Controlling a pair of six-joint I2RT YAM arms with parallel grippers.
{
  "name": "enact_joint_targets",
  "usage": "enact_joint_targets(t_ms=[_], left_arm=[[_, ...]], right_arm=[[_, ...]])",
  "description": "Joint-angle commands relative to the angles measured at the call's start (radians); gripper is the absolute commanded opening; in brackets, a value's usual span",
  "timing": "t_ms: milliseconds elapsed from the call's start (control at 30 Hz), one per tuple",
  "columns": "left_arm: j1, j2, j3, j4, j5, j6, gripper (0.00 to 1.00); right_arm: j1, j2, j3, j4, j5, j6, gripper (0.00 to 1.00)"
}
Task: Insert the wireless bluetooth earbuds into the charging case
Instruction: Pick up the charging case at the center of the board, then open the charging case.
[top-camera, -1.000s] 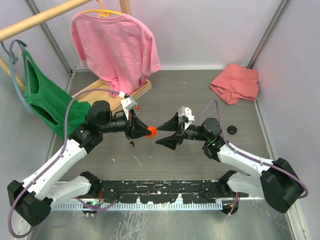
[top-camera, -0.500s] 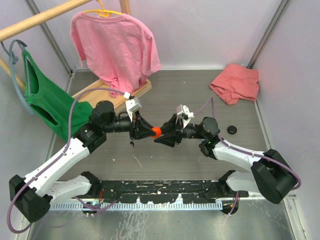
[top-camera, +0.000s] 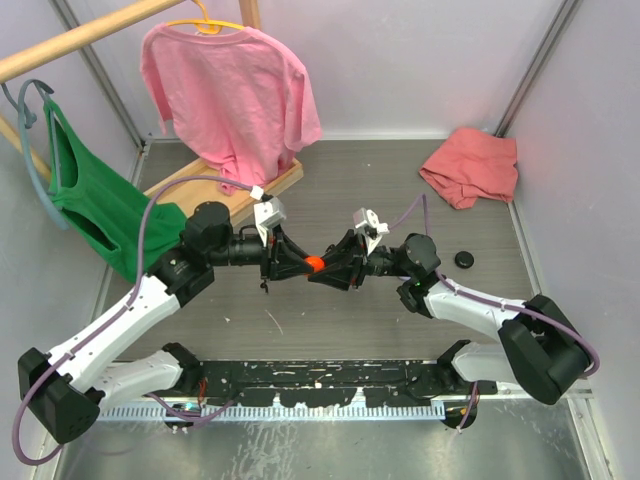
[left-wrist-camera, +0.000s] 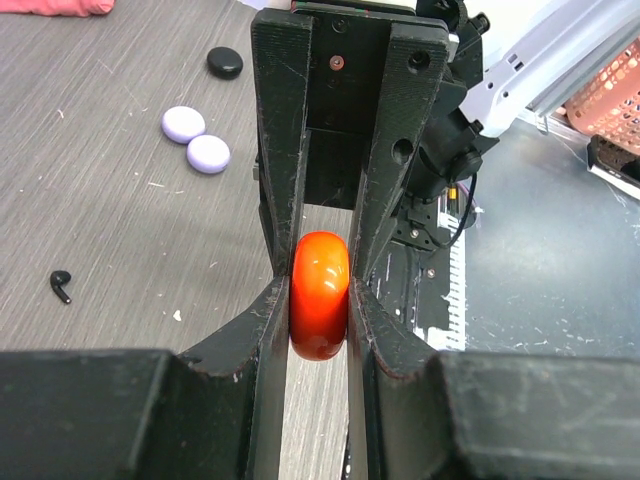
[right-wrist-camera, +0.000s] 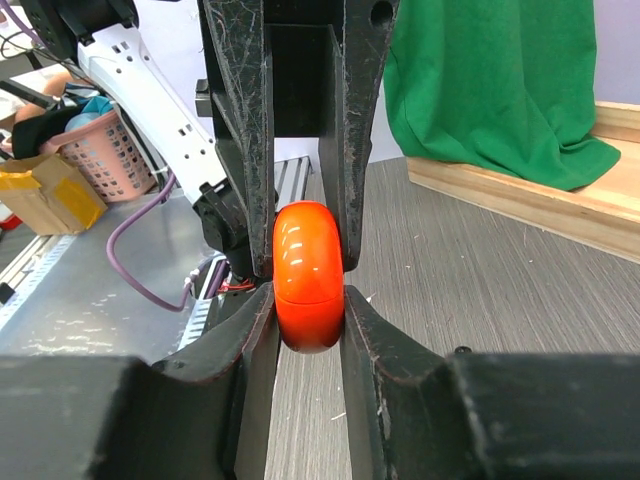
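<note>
As left end effector faces right end effector, both clamping orange case

Bright, even light from overhead fills all three views, with soft, faint shadows on the bench. White glare streaks sit on the glossy orange-red charging case. In both wrist views the nearest jaws look dark and blurred; farther surfaces are sharper.

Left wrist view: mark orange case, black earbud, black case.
orange case (left-wrist-camera: 320, 295), left wrist view, glossy front edge.
black earbud (left-wrist-camera: 61, 284), left wrist view, its body.
black case (left-wrist-camera: 224, 63), left wrist view, top face.
</note>
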Motion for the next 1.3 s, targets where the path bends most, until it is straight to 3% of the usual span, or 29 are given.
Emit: enact_joint_targets(t_ms=[0, 200, 367, 533, 900, 1267], left_arm=[[0.0, -0.016, 0.061, 0.006, -0.015, 0.049, 0.1], [-0.002, -0.036, 0.052, -0.001, -0.041, 0.055, 0.23], [-0.002, -0.058, 0.015, 0.009, -0.08, 0.039, 0.5], [-0.002, -0.082, -0.041, 0.062, -0.123, -0.006, 0.61], [-0.002, -0.059, -0.088, 0.131, -0.155, -0.069, 0.63], [-0.002, -0.014, -0.067, 0.142, -0.218, -0.16, 0.53]], right_arm=[[0.001, 0.005, 0.034, 0.075, -0.013, 0.007, 0.18], [0.0, 0.013, 0.021, 0.088, -0.009, -0.006, 0.01], [0.0, 0.008, 0.001, 0.097, 0.02, -0.022, 0.01], [0.001, 0.006, -0.018, 0.105, 0.047, -0.037, 0.01], [0.001, 0.017, -0.03, 0.125, 0.058, -0.035, 0.01], [0.001, 0.017, -0.042, 0.142, 0.055, -0.045, 0.01]])
